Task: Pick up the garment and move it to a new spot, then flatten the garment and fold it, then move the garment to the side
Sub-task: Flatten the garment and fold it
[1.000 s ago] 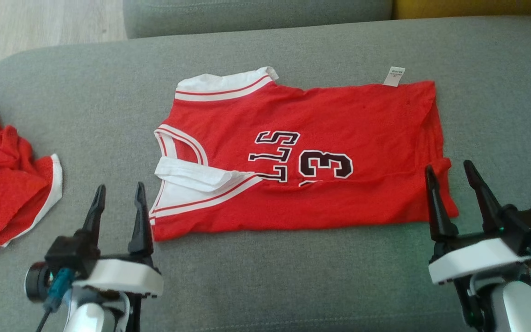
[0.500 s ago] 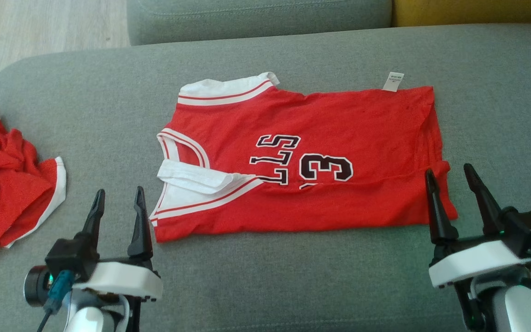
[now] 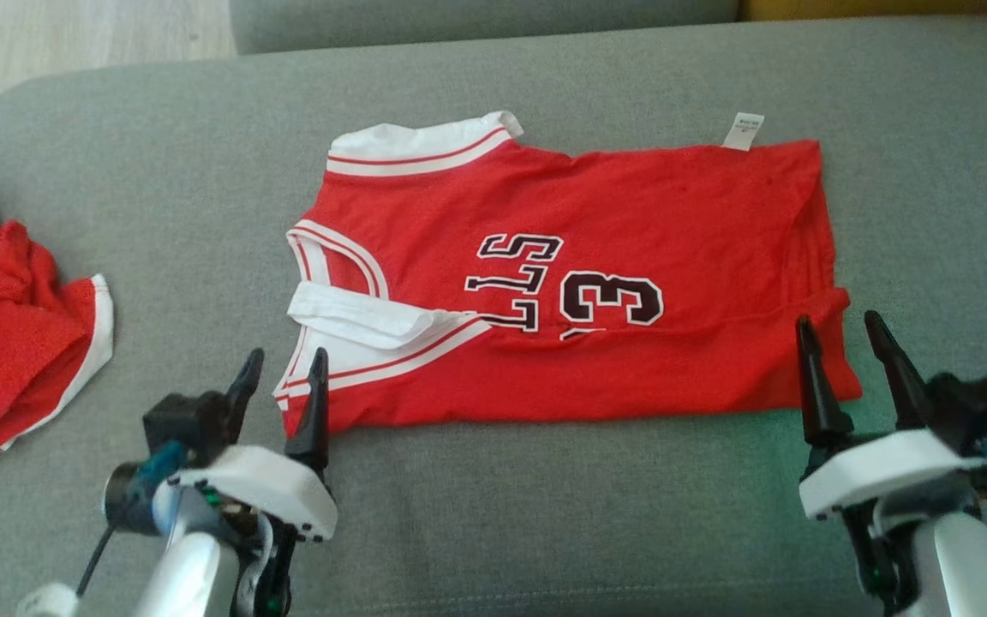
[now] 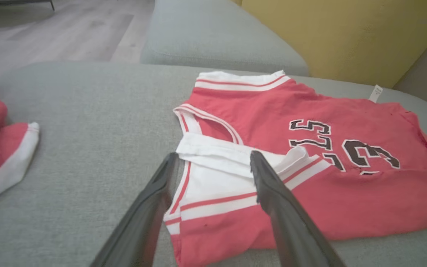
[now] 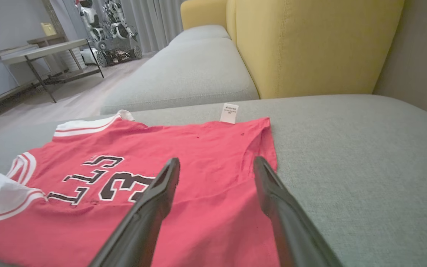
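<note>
The garment (image 3: 631,223) is a red jersey with white trim and dark lettering, lying folded lengthwise on the grey sofa seat (image 3: 545,514). It also shows in the left wrist view (image 4: 347,111) and the right wrist view (image 5: 198,148). My left gripper (image 3: 285,364) stands open at the jersey's near left corner, its fingers straddling the white-trimmed edge (image 4: 213,193). My right gripper (image 3: 839,330) is open at the near right corner, hovering over the red hem. Neither holds anything.
A second crumpled red cloth with a white band (image 3: 5,317) lies at the sofa's left edge. Another grey cushion (image 3: 476,21) and a yellow backrest (image 5: 310,40) stand beyond. Wooden floor (image 3: 74,34) lies far left. A white tag (image 3: 744,131) sticks out of the jersey's far edge.
My left gripper has moved right and forward to the jersey's near left corner. The right gripper has hardly moved. The head camera has shifted slightly.
</note>
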Motion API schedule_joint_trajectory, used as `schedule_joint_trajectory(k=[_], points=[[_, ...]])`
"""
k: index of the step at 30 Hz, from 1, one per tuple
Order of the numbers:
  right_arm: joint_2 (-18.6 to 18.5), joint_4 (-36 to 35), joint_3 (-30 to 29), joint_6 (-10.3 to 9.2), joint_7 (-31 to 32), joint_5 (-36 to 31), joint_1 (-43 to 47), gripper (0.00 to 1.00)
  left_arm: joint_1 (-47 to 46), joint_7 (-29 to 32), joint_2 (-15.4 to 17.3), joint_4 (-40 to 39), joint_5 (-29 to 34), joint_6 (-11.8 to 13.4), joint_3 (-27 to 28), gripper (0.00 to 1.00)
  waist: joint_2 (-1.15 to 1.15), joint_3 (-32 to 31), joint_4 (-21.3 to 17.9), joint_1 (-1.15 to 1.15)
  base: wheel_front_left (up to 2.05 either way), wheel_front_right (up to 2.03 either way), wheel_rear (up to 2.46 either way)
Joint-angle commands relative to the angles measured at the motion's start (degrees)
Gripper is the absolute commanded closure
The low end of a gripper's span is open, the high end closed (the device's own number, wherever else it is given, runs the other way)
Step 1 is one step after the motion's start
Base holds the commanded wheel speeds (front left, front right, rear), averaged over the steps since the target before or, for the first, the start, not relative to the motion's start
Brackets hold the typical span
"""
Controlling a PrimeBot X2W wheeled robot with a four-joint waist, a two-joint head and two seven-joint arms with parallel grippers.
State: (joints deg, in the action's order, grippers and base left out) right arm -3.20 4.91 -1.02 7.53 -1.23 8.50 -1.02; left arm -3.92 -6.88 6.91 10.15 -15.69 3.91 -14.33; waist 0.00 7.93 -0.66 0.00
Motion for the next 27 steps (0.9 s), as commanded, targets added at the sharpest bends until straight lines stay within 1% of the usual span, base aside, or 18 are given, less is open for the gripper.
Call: schedule_joint_trajectory(k=[1,4,8,11,17,18,19,20,21,27], points=[[-1.0,0.2,0.7,-0.04,0.0,0.2,-3.4,0.00,-3.3,1.1,0.1,0.4,-1.2,-0.7,1.6,0.00,0.00,0.8,-0.3,0.00,0.00,0.00,0.00],[-1.4,6.0,-0.4,-0.04,1.2,0.2,-5.0,0.00,-4.5,3.0,-0.4,5.0,-3.1,-1.7,1.5,0.00,0.00,1.7,-0.6,0.00,0.00,0.00,0.00],[-1.1,12.3,-2.8,-0.04,4.6,-0.1,-6.2,0.00,-5.3,4.7,-0.8,10.3,-4.9,-1.9,1.9,0.00,0.00,2.6,-0.8,0.00,0.00,0.00,0.00],[-0.8,15.5,-4.4,-0.04,7.3,-0.2,-7.0,0.00,-5.9,5.9,-1.1,13.1,-6.2,-2.2,2.0,0.00,0.00,3.2,-0.7,0.00,0.00,0.00,0.00],[-0.2,19.1,-6.2,-0.04,11.8,0.9,-8.7,0.00,-7.4,8.5,-1.6,16.9,-8.7,-3.1,2.2,0.00,0.00,4.0,-0.7,0.00,0.00,0.00,0.00],[-0.1,19.6,-6.2,-0.04,12.5,1.2,-8.9,0.00,-7.5,8.9,-1.7,17.2,-9.4,-3.5,2.3,0.24,0.00,4.1,-0.7,0.00,0.00,0.00,0.00],[-0.1,19.9,-6.3,-0.04,13.1,1.5,-9.1,0.05,-7.7,9.2,-1.8,17.5,-9.7,-3.7,2.2,1.00,0.00,4.1,-0.7,0.00,0.00,0.00,0.00],[0.0,20.1,-6.3,-0.04,13.4,1.7,-9.3,0.67,-7.9,9.3,-1.8,17.7,-9.8,-3.9,2.2,1.00,0.00,4.2,-0.7,0.00,0.00,0.00,0.00],[0.0,20.1,-6.3,-0.04,13.5,1.8,-9.5,1.00,-8.1,9.3,-1.8,17.9,-10.0,-4.0,2.1,1.00,0.00,4.3,-0.7,0.00,0.00,0.00,0.00],[0.2,19.4,-6.7,-0.04,12.8,3.1,-9.5,1.00,-8.1,6.9,-1.5,16.6,-10.0,-4.0,2.2,1.00,0.00,4.2,-0.6,0.00,0.00,0.00,0.00]])
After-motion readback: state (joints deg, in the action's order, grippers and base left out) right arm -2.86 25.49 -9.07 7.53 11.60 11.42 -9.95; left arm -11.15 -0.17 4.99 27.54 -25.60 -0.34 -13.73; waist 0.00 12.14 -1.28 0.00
